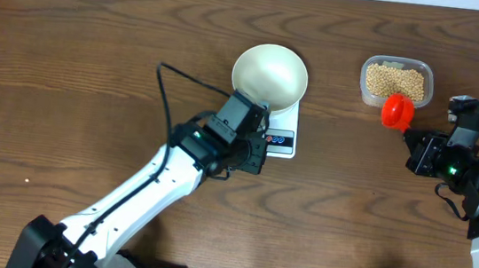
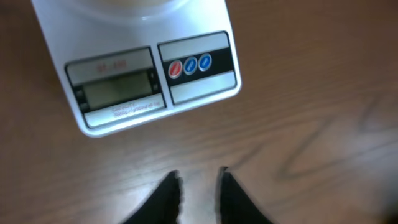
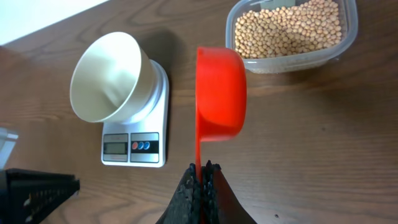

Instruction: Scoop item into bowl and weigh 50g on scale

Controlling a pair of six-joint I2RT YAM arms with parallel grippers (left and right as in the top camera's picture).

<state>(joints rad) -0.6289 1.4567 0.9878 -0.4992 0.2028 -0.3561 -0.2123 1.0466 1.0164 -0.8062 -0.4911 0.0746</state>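
Gripping round red scoop (image 3: 221, 93) | right tool (image 3: 202, 168) | white conical bowl (image 3: 109, 78)

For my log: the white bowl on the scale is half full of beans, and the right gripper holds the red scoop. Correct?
Not quite: the right wrist view shows the bowl on the scale empty. The beans lie in the clear tub. The right gripper does hold the red scoop.

The scale (image 2: 137, 68) display is blurred, digits unreadable; the clear tub (image 3: 292, 63) is cut off at its far side.
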